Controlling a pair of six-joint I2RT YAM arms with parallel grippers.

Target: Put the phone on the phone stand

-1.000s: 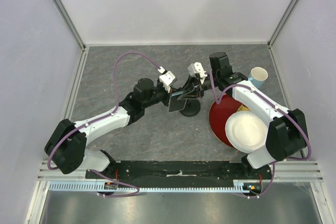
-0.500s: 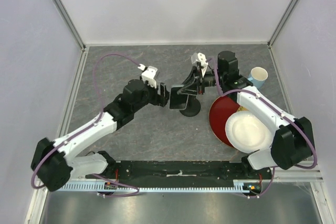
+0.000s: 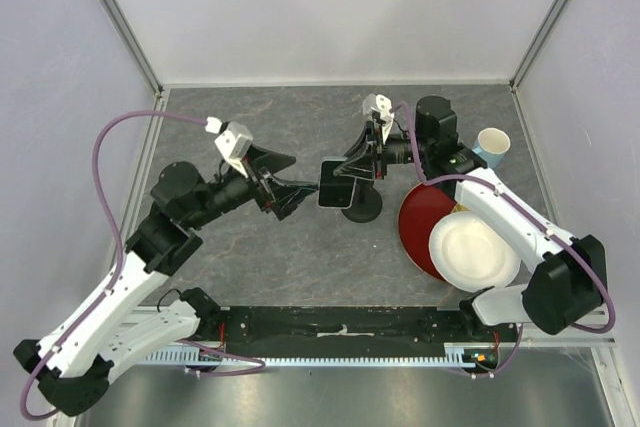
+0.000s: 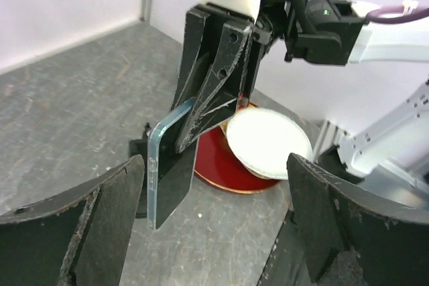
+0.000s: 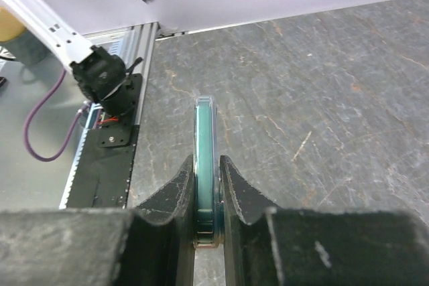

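The phone (image 3: 334,192) is a thin dark slab, held upright on its edge in my right gripper (image 3: 350,169), just above and left of the phone stand's round black base (image 3: 364,210). The right wrist view shows the phone (image 5: 204,155) edge-on, pinched between both fingers of the right gripper (image 5: 206,189). My left gripper (image 3: 295,185) stands open a short way left of the phone, touching nothing. From the left wrist, the phone (image 4: 171,169) hangs from the right gripper's fingers (image 4: 211,88), ahead of my wide-open left gripper (image 4: 214,232).
A red plate (image 3: 413,219) with a white plate (image 3: 470,250) on it lies right of the stand, under the right arm. A white and blue cup (image 3: 491,144) stands at the back right. Metal rails and walls bound the grey table.
My left gripper has opened and drawn back to the left. The right gripper keeps the phone by the stand.
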